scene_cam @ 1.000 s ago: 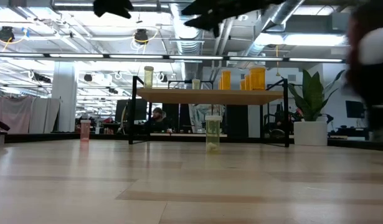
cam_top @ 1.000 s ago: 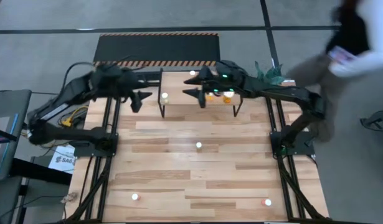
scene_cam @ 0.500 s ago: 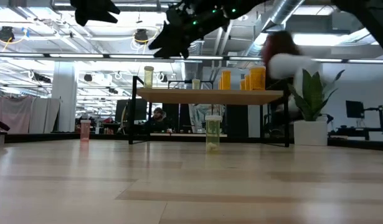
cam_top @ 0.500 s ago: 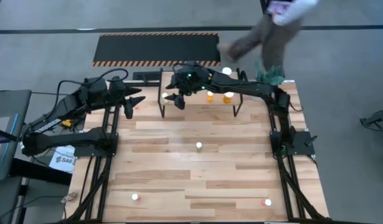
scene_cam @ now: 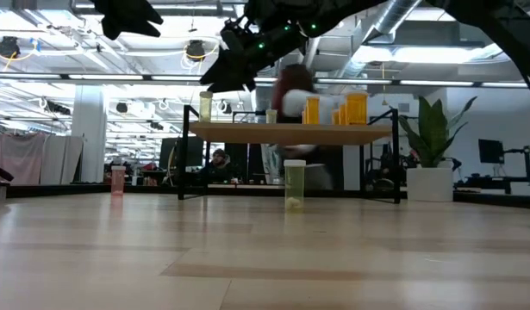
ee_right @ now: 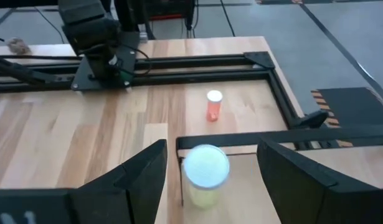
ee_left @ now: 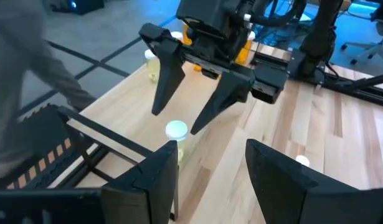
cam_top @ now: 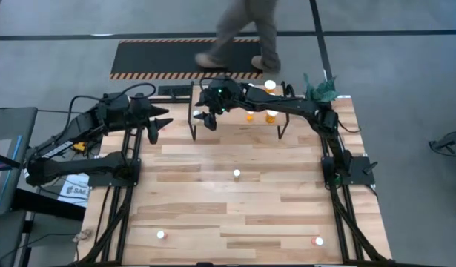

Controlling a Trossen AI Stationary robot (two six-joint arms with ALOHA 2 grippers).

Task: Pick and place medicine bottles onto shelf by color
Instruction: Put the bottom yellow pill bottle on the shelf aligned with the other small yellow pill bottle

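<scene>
The light-wood shelf (cam_top: 239,111) stands at the table's far edge. A pale yellow-green bottle (cam_top: 196,114) stands on its left end, with orange bottles (cam_top: 271,115) toward its right. My right gripper (cam_top: 205,121) hovers open just above the yellow-green bottle (ee_right: 205,174), one finger on each side, touching nothing. My left gripper (cam_top: 157,122) is open and empty, in the air left of the shelf. A red-pink bottle (ee_right: 213,106) stands on the table left of the shelf. More bottles stand at mid-table (cam_top: 236,174), near left (cam_top: 160,234) and near right (cam_top: 317,241).
A white pot with a green plant (cam_top: 320,87) stands at the far right corner. A black mat with striped edges (cam_top: 187,58) lies beyond the table, and a person (cam_top: 242,33) walks across it. The low view shows the mid-table bottle (scene_cam: 294,183) in front of the shelf.
My right gripper has gone toward the table's left edge along the shelf, from above its middle to above the yellow-green bottle at its left end, staying open. My left gripper has drawn back a little toward the left edge. The person has walked leftward behind the table.
</scene>
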